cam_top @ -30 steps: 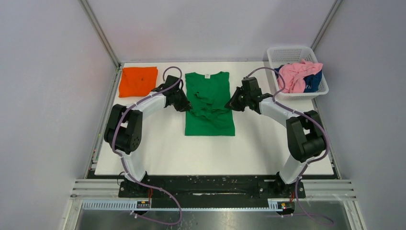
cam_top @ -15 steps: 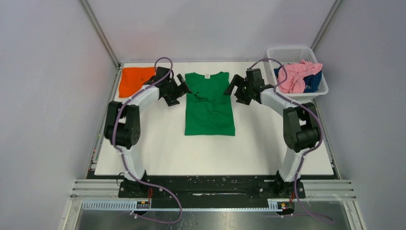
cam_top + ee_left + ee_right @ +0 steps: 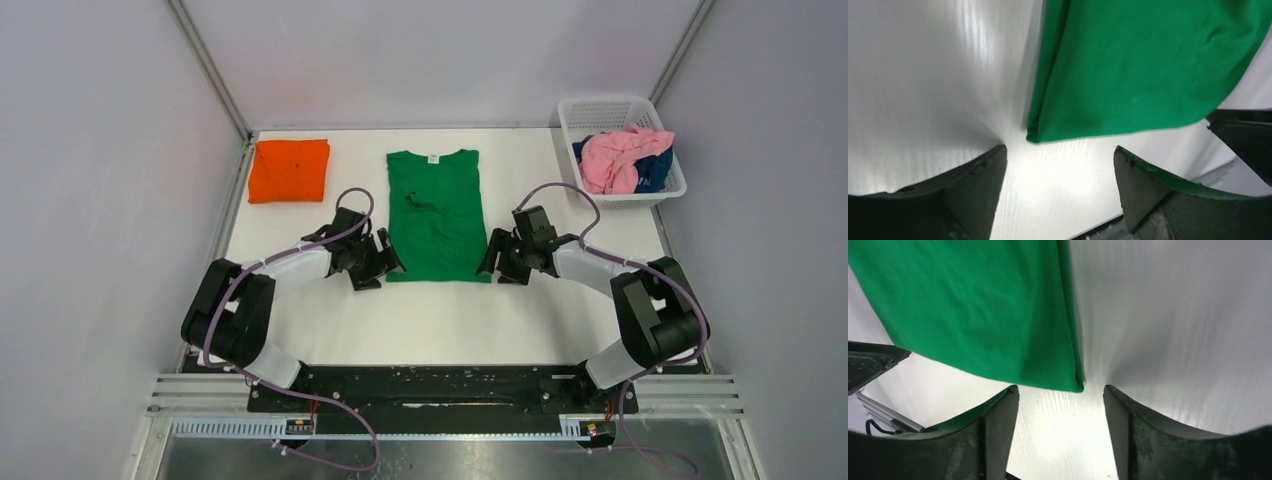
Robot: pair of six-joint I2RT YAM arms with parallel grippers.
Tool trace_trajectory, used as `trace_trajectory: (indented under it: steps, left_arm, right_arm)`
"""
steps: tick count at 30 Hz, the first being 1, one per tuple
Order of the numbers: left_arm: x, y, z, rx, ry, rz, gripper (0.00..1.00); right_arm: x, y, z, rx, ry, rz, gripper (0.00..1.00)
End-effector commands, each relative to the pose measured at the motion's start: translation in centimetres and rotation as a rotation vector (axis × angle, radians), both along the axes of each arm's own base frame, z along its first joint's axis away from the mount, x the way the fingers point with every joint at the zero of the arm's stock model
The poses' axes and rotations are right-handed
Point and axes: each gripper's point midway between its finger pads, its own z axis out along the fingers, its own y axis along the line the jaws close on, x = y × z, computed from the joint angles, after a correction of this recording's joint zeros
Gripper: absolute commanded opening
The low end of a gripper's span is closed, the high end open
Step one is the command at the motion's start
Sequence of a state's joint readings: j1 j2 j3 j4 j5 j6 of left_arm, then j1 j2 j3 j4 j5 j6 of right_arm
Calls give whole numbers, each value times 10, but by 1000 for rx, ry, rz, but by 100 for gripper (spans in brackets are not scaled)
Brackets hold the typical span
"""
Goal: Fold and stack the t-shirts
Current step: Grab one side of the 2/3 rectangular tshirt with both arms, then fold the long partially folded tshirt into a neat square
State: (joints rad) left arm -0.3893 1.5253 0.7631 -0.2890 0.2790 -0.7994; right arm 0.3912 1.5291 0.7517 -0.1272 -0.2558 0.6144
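A bright green t-shirt [image 3: 437, 212] lies flat in a long rectangle at the table's middle, white neck label at its far end. My left gripper [image 3: 385, 266] stands open at its near left corner [image 3: 1034, 135], the cloth just ahead of the fingertips. On the other side my right gripper [image 3: 492, 264] is open too, at the near right corner [image 3: 1075, 385]. Neither holds anything. A folded orange t-shirt [image 3: 289, 169] rests at the far left. Pink [image 3: 612, 158] and navy [image 3: 656, 168] t-shirts sit bunched in the basket.
A white plastic basket [image 3: 602, 108] stands at the far right corner of the white table [image 3: 440, 320]. Grey walls and metal frame rails enclose the table on three sides. The arm bases sit on a black rail at the near edge.
Both grippers let go of the green shirt's sides, swung up toward the far end, then came down to its near corners. The shirt's wrinkled middle now lies smoother.
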Motion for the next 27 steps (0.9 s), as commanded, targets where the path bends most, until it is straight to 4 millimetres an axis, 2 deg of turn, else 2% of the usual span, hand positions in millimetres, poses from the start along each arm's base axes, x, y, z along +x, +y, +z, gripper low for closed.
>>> trace_trajectory:
  steps: [1,6,7,9,11,13,17,19,22,25,27]
  left_arm:
    - [14,-4,-13,12,-37,4,73]
    - [8,-11,-31,28,9,-29,52]
    - [8,-13,-31,24,12,-39,45]
    - [6,-16,-34,32,11,-54,27]
    - [8,-18,-33,46,-5,-61,1]
    - [8,-17,-29,67,-28,-58,0]
    - [-11,0,-15,135,-76,-33,0]
    - [-31,8,-6,141,-101,-33,0]
    - [-68,11,7,120,-131,-65,0]
    - [-100,13,33,109,-204,-117,0]
    - [-108,18,61,75,-287,-108,0]
  right_arm:
    - [7,6,-9,0,-1,11,65]
    - [0,9,-22,-13,63,40,44]
    - [-4,12,-23,-7,74,56,41]
    - [-10,11,-26,-24,84,64,32]
    - [-12,11,-26,-25,85,66,17]
    - [-15,12,-22,-19,89,72,5]
    - [-41,13,-3,0,72,118,0]
    - [-66,10,3,10,85,154,0]
    - [-115,8,12,59,123,230,0]
    - [-160,13,35,156,144,328,0]
    - [-179,15,57,230,123,370,0]
